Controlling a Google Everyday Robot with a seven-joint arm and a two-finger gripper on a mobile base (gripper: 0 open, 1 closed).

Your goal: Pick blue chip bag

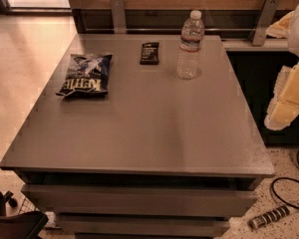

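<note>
Blue chip bag (pixel 84 74) lies flat on the far-left part of the grey worktop (pixel 154 133), well apart from the pincer (pixel 288 103), which hangs off the right edge; it is fully open. Nearest the pincer stands an upright bottle (pixel 190 46), then a small black packet (pixel 149 53) between bottle and bag. Drawers (pixel 139 199) sit below. A pale speckled floor (pixel 25 59) surrounds the unit, with a black cable (pixel 289 185) at right.
</note>
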